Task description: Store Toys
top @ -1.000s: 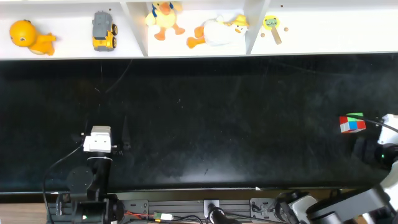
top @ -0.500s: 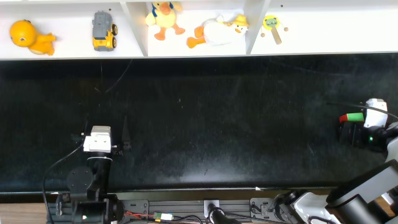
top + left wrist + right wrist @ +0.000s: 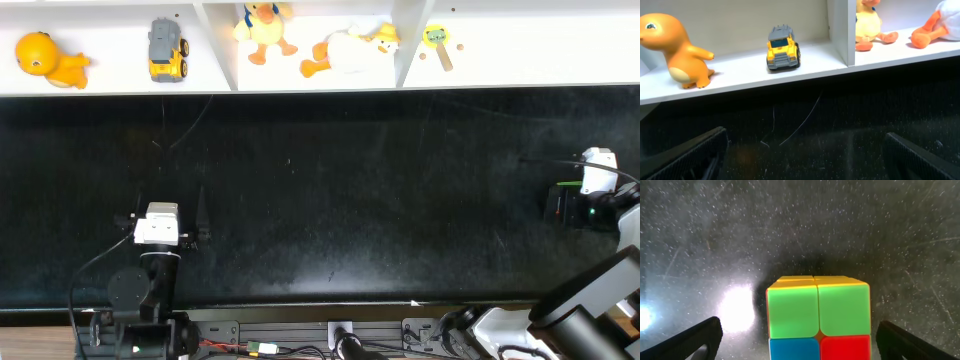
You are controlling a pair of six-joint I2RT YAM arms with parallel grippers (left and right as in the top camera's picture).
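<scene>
Cube (image 3: 817,315) sits on the black table (image 3: 715,240) near its right edge, directly beneath the right gripper (image 3: 799,342), whose fingers stand spread either side of it without touching, seemingly lined up for a grasp. The left gripper (image 3: 807,157) rests spread and empty, facing the far shelf (image 3: 740,70) where a truck (image 3: 783,48) and a plush duck (image 3: 869,27) stand stored.

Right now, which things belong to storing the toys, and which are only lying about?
Belong to the job: colour cube, white shelf, orange figure, yellow truck, yellow duck, white duck, green toy.
Only lying about: loose cables.
</scene>
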